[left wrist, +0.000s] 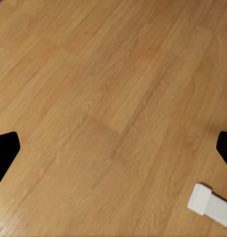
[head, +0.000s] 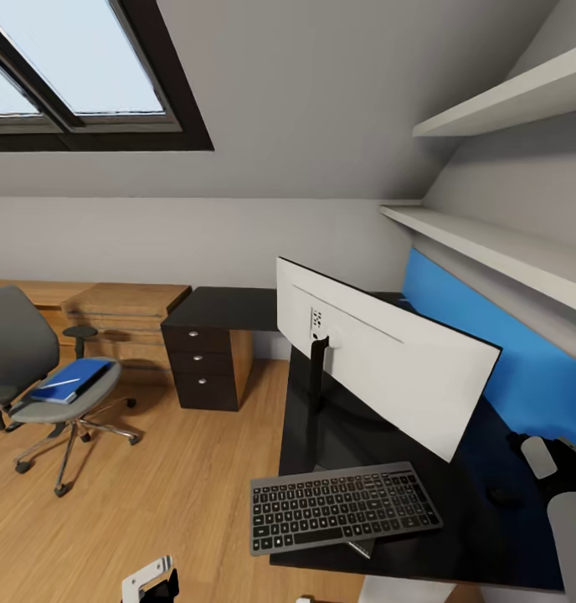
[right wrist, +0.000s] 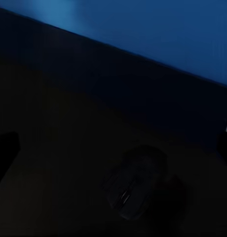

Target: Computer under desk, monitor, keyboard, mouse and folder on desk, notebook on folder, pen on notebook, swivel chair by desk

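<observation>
Mostly head-view info: wide white-backed monitor (head: 388, 360) upright on glossy black L-shaped table (head: 480, 519), back toward camera; slim grey-framed keyboard with black keys (head: 345, 506) at near table edge, overhanging slightly. Grey swivel chair (head: 45, 377) well apart on wood floor (left wrist: 113, 98), carrying bright-blue folder (head: 70, 381) with short white pen (head: 64, 383) on top. Right wrist view, and faintly head view: dark mouse (right wrist: 135, 180) on table by blue back panel (right wrist: 158, 34). Left tool (left wrist: 113, 148) over floor, spread wide. Right tool (right wrist: 113, 148) spread too, above mouse.

Your right arm (head: 564, 486) shows grey and black shells; your left gripper (head: 150, 579) has a white bracket on black.
</observation>
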`<state>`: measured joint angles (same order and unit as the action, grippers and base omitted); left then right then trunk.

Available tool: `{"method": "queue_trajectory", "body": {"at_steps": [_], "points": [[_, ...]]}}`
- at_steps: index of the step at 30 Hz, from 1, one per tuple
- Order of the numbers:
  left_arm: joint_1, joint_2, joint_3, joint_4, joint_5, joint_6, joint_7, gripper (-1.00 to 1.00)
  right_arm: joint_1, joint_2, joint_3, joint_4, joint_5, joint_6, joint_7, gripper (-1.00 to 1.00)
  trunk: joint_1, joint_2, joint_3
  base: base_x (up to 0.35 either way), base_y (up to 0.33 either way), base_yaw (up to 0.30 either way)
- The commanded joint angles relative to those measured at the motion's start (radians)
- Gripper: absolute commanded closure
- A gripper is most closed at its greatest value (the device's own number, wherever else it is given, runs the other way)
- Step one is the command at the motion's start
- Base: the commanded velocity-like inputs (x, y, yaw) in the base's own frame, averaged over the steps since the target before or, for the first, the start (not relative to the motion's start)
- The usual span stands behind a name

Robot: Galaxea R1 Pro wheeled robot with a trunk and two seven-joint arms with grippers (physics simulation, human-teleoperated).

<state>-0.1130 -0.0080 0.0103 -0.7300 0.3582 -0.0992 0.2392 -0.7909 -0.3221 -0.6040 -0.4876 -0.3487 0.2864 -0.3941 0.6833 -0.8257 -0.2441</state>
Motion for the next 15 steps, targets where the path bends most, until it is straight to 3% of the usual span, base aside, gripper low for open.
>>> {"method": "queue_trajectory", "body": {"at_steps": [1, 6, 15], "points": [[-0.001, -0.001, 0.001, -0.001, 0.009, -0.004, 0.001, -1.0, -0.001, -0.001, 0.0, -0.002, -0.009, 0.003, -0.005, -1.0, 0.0, -0.001, -0.001, 0.038, 0.0, 0.0], [-0.001, -0.001, 0.004, -0.005, 0.012, -0.004, 0.002, -1.0, -0.001, -0.002, 0.0, -0.002, -0.01, 0.002, -0.005, -1.0, 0.0, -0.001, -0.001, 0.015, 0.0, 0.0], [-0.001, 0.001, 0.0, -0.032, 0.013, 0.008, 0.004, -1.0, -0.001, -0.016, 0.0, -0.002, -0.009, 0.002, -0.005, -1.0, 0.035, -0.064, -0.03, 0.002, 0.0, 0.0]]}}
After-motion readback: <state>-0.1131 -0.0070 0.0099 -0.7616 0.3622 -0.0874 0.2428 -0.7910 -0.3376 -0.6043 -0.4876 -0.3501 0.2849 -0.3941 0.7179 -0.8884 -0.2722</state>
